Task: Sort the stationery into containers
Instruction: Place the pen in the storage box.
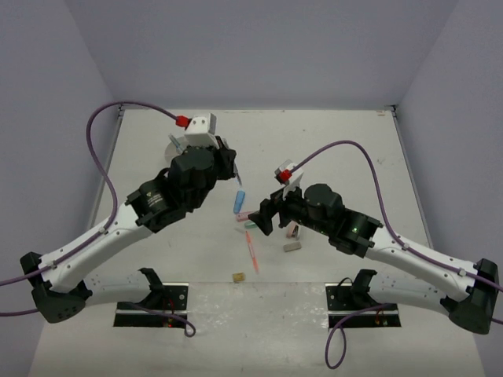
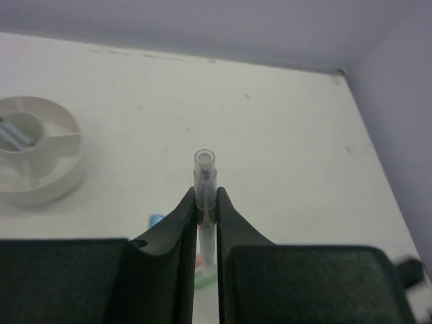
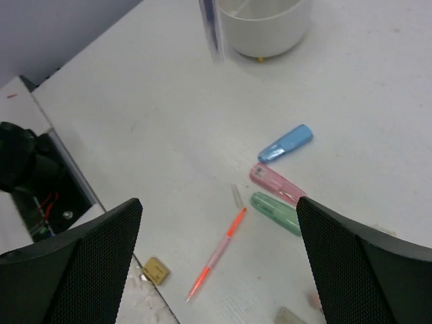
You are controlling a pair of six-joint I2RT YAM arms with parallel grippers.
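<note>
My left gripper (image 2: 206, 194) is shut on a thin pen (image 2: 205, 172) with a clear cap, held off the table to the right of the white divided tub (image 2: 47, 179). From above, this gripper (image 1: 233, 174) hides most of the tub (image 1: 173, 144). My right gripper (image 3: 217, 226) hangs open over a red-and-pink pen (image 3: 219, 253) and holds nothing. Beside that pen lie a blue clip (image 3: 287, 143), a pink clip (image 3: 277, 183) and a green clip (image 3: 277, 210). A tan eraser (image 3: 155, 270) lies near the table's front edge.
A beige eraser (image 1: 292, 247) and a small pink piece (image 1: 292, 229) lie under the right arm. The loose items cluster mid-table, between the blue clip (image 1: 240, 202) and the tan eraser (image 1: 237, 276). Purple cables arch over both arms. Walls close in three sides.
</note>
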